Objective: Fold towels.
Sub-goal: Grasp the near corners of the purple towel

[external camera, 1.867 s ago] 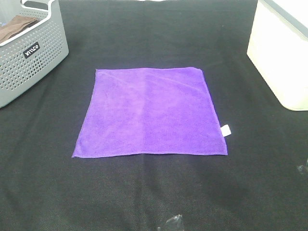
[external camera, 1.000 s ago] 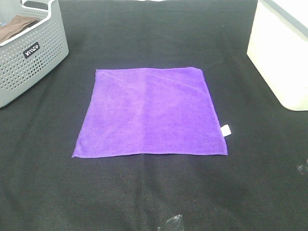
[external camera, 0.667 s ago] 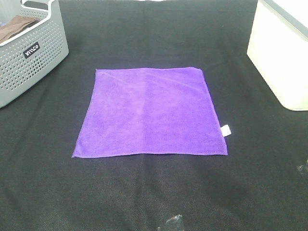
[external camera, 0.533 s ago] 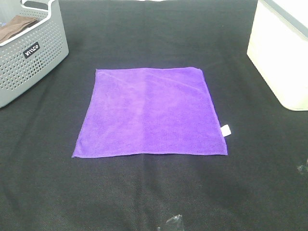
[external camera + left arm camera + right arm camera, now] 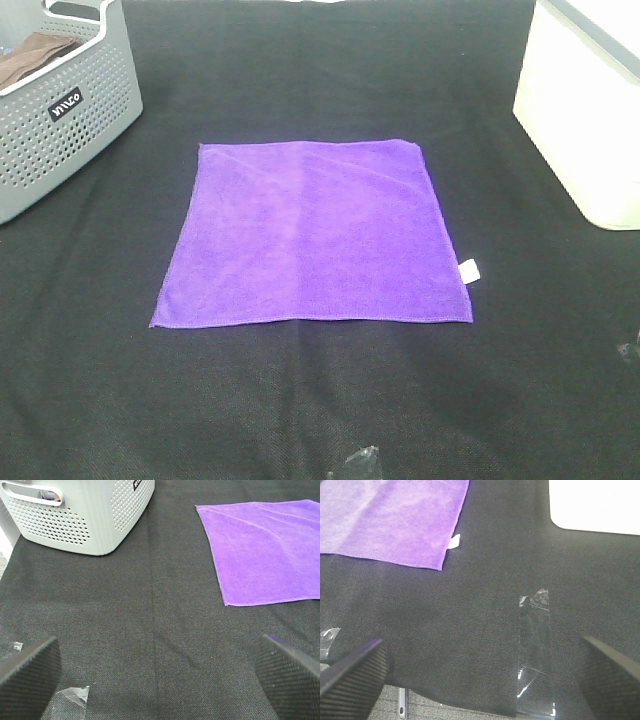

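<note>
The purple towel [image 5: 315, 232] lies spread flat in one layer at the middle of the black surface [image 5: 300, 400]. Its four corners are out and its stitched hem shows along the edges. A faint crease runs slantwise across its far half. A small white tag [image 5: 467, 270] sticks out from the towel's edge at about 4 o'clock from its centre and rests on the surface.

Seen from the high camera, a grey perforated basket [image 5: 60, 120] stands at 10 o'clock, well apart from the towel, with a brown cloth [image 5: 30, 55] inside it. A white box [image 5: 590, 110] stands at 2 o'clock, also well apart from the towel. A scrap of clear plastic [image 5: 355, 462] lies at 6 o'clock by the near edge of the view, and another [image 5: 628, 352] shows at 4 o'clock.

The left tool [image 5: 157, 675] is spread wide. Its two dark ribbed fingers [image 5: 27, 677] sit far apart with a scrap of clear plastic on the surface between them, and nothing is gripped. Its camera shows the towel's nearest corner and the basket beyond the fingers.

The right tool [image 5: 480, 680] is likewise spread wide and grips nothing. A clear plastic strip [image 5: 535, 645] lies on the surface between its fingers [image 5: 612, 675], apart from both. The towel's corner with the tag shows beyond the fingers, and neither tool touches the towel.
</note>
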